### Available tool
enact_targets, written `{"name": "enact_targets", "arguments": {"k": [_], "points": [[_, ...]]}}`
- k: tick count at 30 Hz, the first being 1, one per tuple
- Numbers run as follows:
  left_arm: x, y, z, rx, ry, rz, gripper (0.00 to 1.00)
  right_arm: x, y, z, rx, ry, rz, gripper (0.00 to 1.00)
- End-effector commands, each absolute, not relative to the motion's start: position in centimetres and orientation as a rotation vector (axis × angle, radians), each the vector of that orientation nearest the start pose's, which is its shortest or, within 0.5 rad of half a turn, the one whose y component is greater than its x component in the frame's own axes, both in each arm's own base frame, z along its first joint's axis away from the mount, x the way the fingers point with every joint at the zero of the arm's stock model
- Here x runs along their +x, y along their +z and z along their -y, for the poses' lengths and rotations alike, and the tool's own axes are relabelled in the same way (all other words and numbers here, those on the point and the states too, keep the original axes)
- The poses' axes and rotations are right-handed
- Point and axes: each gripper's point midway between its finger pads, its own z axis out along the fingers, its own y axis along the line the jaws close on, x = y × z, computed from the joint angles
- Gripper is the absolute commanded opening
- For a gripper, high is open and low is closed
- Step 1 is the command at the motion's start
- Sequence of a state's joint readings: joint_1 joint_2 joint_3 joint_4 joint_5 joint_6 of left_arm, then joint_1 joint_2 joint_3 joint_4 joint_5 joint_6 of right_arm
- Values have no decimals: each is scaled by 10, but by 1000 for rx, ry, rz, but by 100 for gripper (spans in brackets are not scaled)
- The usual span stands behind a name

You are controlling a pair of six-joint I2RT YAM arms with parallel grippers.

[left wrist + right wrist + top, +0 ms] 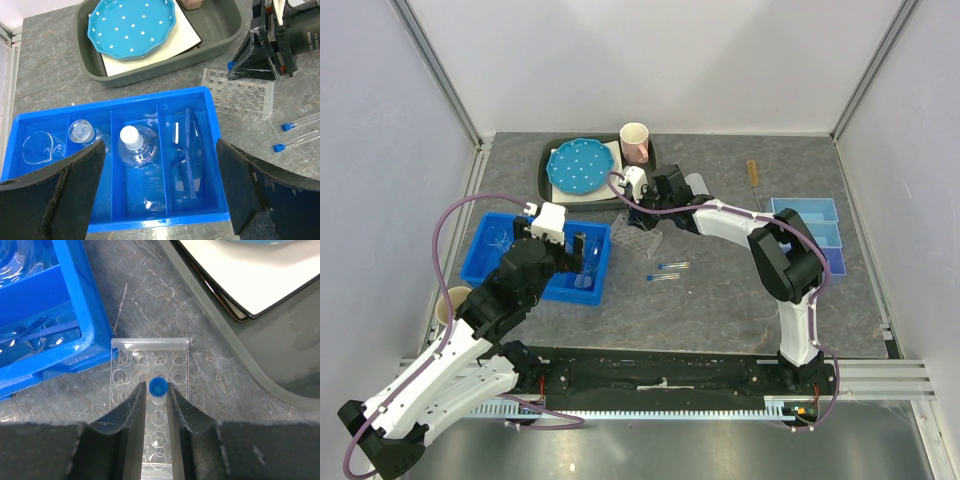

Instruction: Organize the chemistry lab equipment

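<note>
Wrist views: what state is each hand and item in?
Left hand: open, above blue bin
Right hand: releasing blue-capped tube, upright over tube rack
Tube rack: flat on table, visible holes empty
Loose tubes: capped, lying on table
Goggles: in bin's right compartment

White-and-black jointed arms [430, 375] with thin purple cables [437, 235] and broad matte-black fingers [55, 195], scuffed at the edges.

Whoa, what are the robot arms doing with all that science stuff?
The right gripper releases a blue-capped tube over the clear tube rack. The left gripper hangs open above the blue bin, where glass flasks and blue goggles sit. Two more tubes lie on the table, not yet racked.
</note>
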State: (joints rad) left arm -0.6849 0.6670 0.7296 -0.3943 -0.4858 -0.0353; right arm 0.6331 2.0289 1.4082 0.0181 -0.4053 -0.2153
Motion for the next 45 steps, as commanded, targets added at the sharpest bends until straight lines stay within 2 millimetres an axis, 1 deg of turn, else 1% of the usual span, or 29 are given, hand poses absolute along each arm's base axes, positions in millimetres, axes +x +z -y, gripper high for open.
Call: {"name": "enact_targets", "arguments": {"k": [1, 7, 9, 12, 13, 14, 15, 16, 18, 20, 21, 22, 24, 25, 26, 27, 28, 30, 31, 32, 33, 35, 37, 38, 40, 41, 43, 44, 45], "points": [[253, 250, 103, 282, -52, -1797, 97, 400, 117, -372, -1127, 671, -1816, 31], [253, 249, 104, 286, -60, -1798, 97, 396, 122, -369, -1151, 658, -1807, 32], [253, 249, 104, 285, -59, -1798, 97, 392, 118, -365, -1163, 660, -1832, 33], [253, 250, 105, 291, -67, -1795, 97, 387, 127, -362, -1190, 658, -1816, 38], [252, 249, 106, 297, -72, -1798, 97, 383, 136, -360, -1211, 649, -1795, 41], [252, 249, 107, 301, -78, -1797, 97, 381, 140, -358, -1223, 646, -1786, 43], [252, 248, 110, 312, -89, -1799, 97, 376, 150, -354, -1237, 643, -1777, 45], [252, 246, 112, 321, -95, -1803, 97, 372, 153, -352, -1257, 642, -1769, 48], [252, 244, 115, 339, -105, -1812, 97, 362, 162, -344, -1305, 627, -1753, 50], [252, 244, 117, 344, -112, -1815, 97, 352, 164, -337, -1365, 629, -1732, 54], [252, 244, 118, 346, -117, -1816, 97, 343, 167, -332, -1389, 631, -1734, 54], [252, 244, 118, 347, -118, -1816, 97, 336, 162, -325, -1413, 638, -1747, 55], [251, 244, 119, 351, -122, -1816, 97, 325, 163, -313, -1468, 631, -1731, 56], [251, 244, 119, 350, -125, -1816, 97, 323, 157, -303, -1473, 624, -1752, 55], [251, 244, 119, 350, -125, -1816, 97, 322, 155, -296, -1477, 621, -1758, 56], [250, 244, 120, 354, -128, -1817, 97, 323, 159, -284, -1470, 625, -1755, 56], [250, 244, 120, 356, -131, -1817, 97, 320, 153, -275, -1475, 633, -1769, 56], [250, 244, 121, 362, -138, -1819, 97, 316, 149, -259, -1500, 653, -1752, 56], [250, 244, 122, 363, -140, -1817, 97, 313, 146, -255, -1524, 658, -1744, 56], [250, 243, 123, 369, -144, -1820, 97, 306, 139, -250, -1570, 658, -1746, 56], [249, 243, 123, 371, -146, -1821, 97, 303, 130, -244, -1648, 623, -1701, 55], [249, 243, 124, 374, -151, -1823, 97, 299, 118, -237, -1713, 594, -1691, 55], [249, 243, 125, 376, -154, -1823, 97, 303, 104, -230, -1788, 533, -1674, 55], [249, 243, 124, 376, -154, -1823, 97, 303, 94, -226, -1820, 523, -1697, 55], [249, 242, 125, 377, -153, -1824, 97, 310, 86, -221, -1862, 467, -1705, 55], [249, 243, 125, 378, -156, -1823, 97, 311, 79, -220, -1880, 460, -1717, 54], [248, 243, 125, 380, -157, -1821, 97, 315, 74, -219, -1911, 422, -1716, 54], [248, 244, 125, 380, -160, -1819, 97, 315, 69, -220, -1924, 423, -1724, 54], [249, 245, 126, 378, -162, -1815, 97, 315, 68, -224, -1940, 418, -1712, 53]]}}
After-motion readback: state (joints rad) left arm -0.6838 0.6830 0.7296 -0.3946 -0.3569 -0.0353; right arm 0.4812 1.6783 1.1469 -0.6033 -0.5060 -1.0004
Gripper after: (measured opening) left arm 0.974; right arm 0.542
